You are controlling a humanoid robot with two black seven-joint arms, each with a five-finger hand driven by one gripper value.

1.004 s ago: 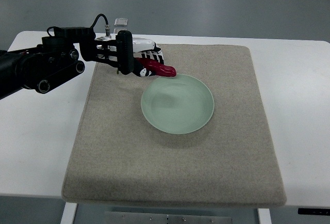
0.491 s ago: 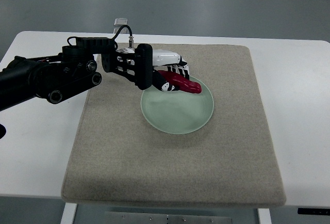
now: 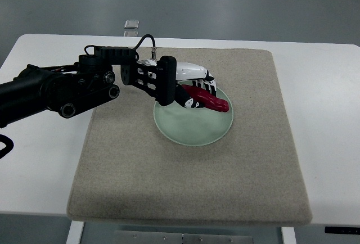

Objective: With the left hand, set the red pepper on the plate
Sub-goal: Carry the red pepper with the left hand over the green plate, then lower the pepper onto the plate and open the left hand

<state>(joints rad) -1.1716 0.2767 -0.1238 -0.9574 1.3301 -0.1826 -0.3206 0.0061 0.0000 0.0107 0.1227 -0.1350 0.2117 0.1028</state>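
Moved quite a bit over the last second: started back near the far left corner of the mat with the pepper just short of the plate's rim, now reaches well in from the left with the left hand (image 3: 194,89) parked right over the pale green plate (image 3: 185,131). Carries the red pepper (image 3: 207,99) along too, sticking out past the fingertips toward the right side of the dish, over its upper half.

Still looks clamped on it, fingers (image 3: 191,102) curled around the stem end, so no release yet as far as can be seen. Can't really tell if the pepper tip touches the plate surface or hovers just above it; looks a hair above, judging by the shadow, but not sure.

So, progress-wise: pick-up done, carry done, positioning over the plate pretty much done. Left to do: lower the last bit, let go, pull the arm back out. Probably the final stretch.

Sits on a beige mat (image 3: 253,165) on a white table (image 3: 332,143). No right arm anywhere in view.
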